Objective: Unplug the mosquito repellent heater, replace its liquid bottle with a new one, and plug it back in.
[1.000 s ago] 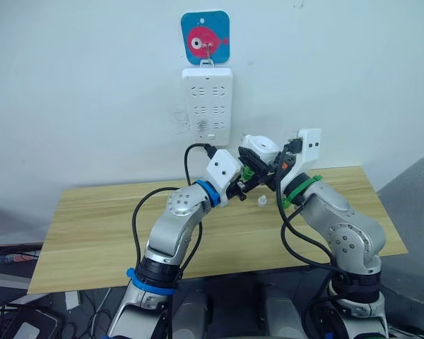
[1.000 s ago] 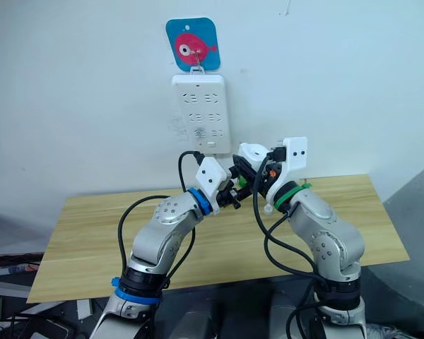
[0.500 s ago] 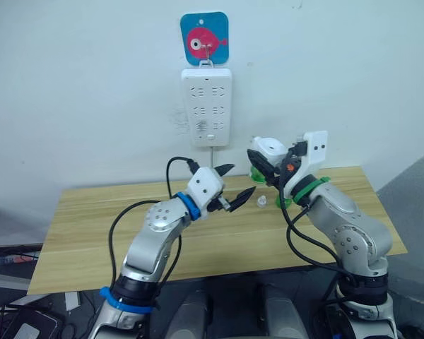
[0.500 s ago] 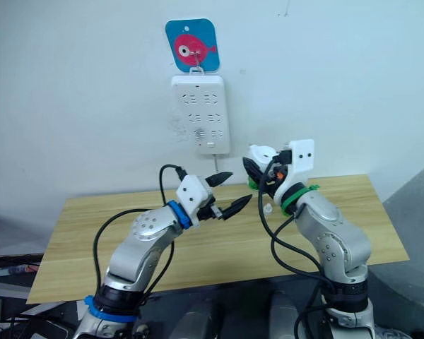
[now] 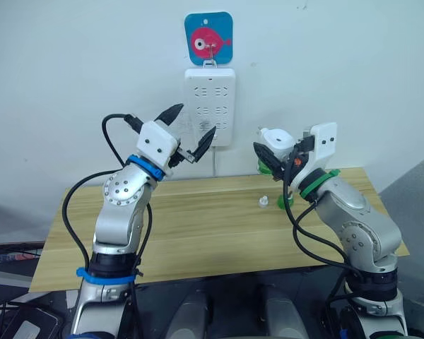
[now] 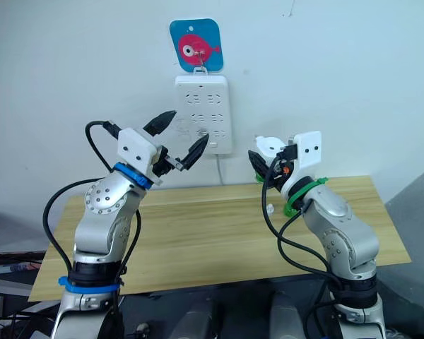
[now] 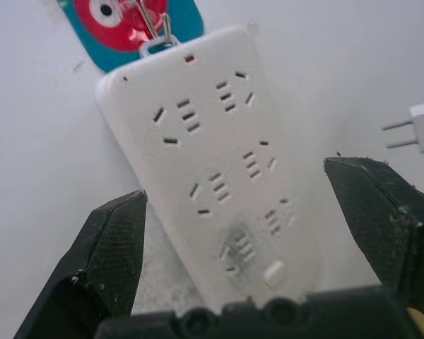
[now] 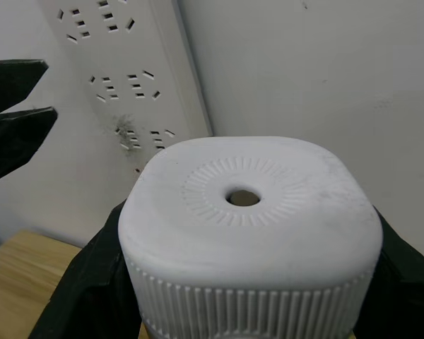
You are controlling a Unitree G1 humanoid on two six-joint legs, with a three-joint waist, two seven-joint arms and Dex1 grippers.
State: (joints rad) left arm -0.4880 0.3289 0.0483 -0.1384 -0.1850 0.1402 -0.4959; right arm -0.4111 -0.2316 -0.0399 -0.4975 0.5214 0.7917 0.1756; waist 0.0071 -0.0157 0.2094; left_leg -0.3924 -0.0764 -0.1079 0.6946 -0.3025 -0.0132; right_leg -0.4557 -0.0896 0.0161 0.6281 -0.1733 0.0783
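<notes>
Two arms show in the head views. The right gripper (image 5: 270,157) is clamped around the mosquito repellent heater (image 5: 277,138), holding it up off the table (image 5: 198,233) just beside the power strip (image 5: 210,104) on the wall, probably ready for plugging back in. The left gripper (image 5: 191,133) hangs empty with its fingers spread wide in front of the strip. One small green bottle (image 5: 263,202) stands on the table — likely the old one.

From the left wrist, one strip (image 7: 219,162) sits between the parted black fingers (image 7: 109,244), and two metal prongs (image 7: 399,134) poke in beside it.

From the right wrist, one heater (image 8: 251,233) with one vent hole is pinched from both sides — pointed toward the strip (image 8: 138,78).
</notes>
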